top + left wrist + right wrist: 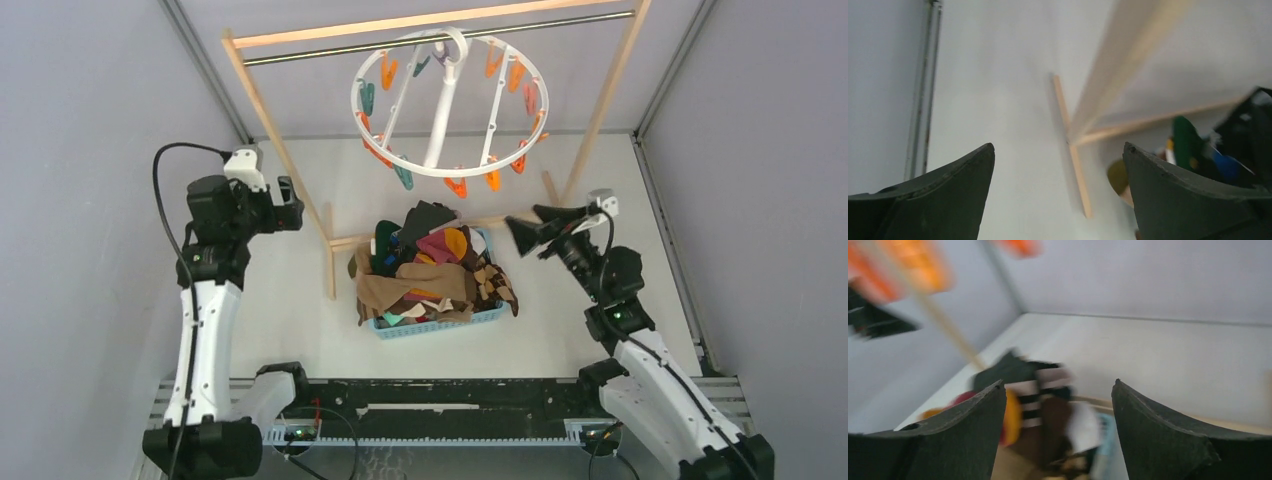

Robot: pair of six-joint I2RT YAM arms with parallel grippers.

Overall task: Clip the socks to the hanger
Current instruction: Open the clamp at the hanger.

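The socks [432,268] lie heaped in a light-blue basket [470,320] at the table's middle, in brown, tan, maroon, black and yellow; they show blurred as the socks [1040,400] in the right wrist view and at the right edge as the socks [1198,150] in the left wrist view. The hanger [450,100], a white ring with orange, teal and pink clothespins, hangs from the rod above. My left gripper [291,210] is open, left of the basket, holding nothing. My right gripper [530,232] is open, just right of the basket, empty.
A wooden-framed rack [285,160] with a metal rod [330,52] straddles the basket; its foot bar [1073,150] lies on the table ahead of my left gripper [1058,150]. Grey walls close in on both sides and behind.
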